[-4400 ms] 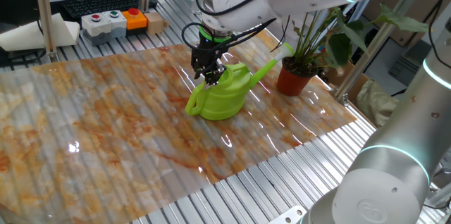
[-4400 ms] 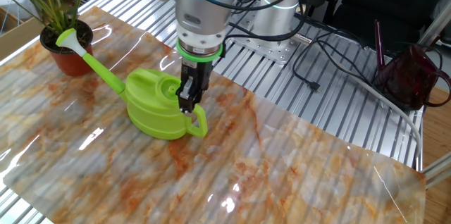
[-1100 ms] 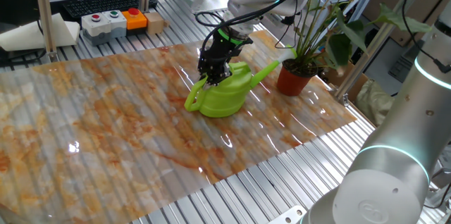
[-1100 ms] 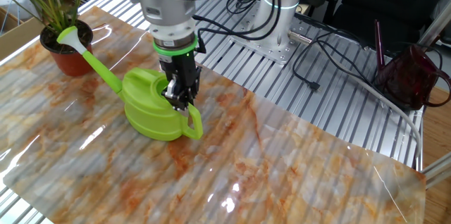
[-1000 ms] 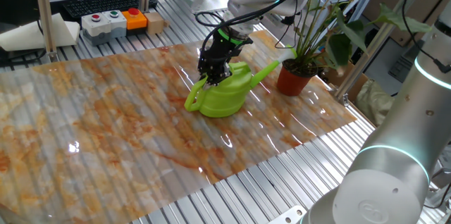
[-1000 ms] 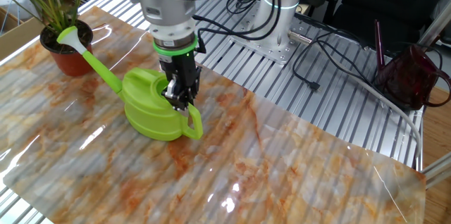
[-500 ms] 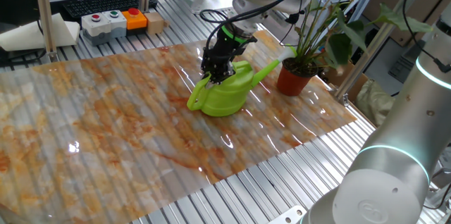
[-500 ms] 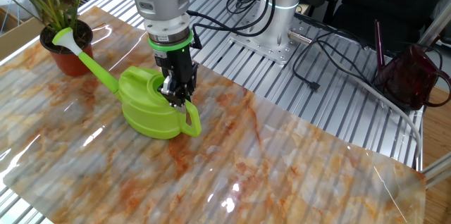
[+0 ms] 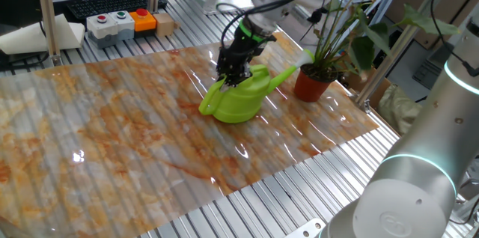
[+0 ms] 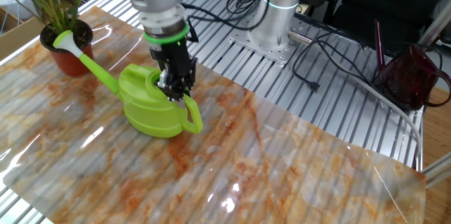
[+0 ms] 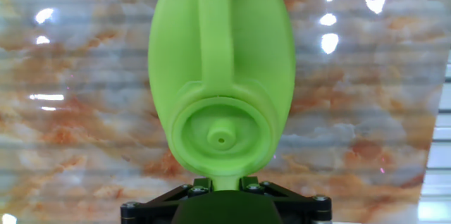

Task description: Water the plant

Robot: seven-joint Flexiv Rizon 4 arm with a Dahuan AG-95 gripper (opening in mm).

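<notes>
Currently the gripper (image 10: 175,91) is clamped on the handle at the top of the can (image 10: 156,104), can upright with its spout (image 9: 288,74) reaching toward the plant (image 9: 327,40). Plant stands in its red pot (image 9: 312,84) at the table's (image 9: 112,148) far edge, rose just over the rim in the other fixed view. Risks: thin handle could pivot in the grip as tilt increases; overshoot and the spout knocks the pot or snags stems; pouring short wets the table.
</notes>
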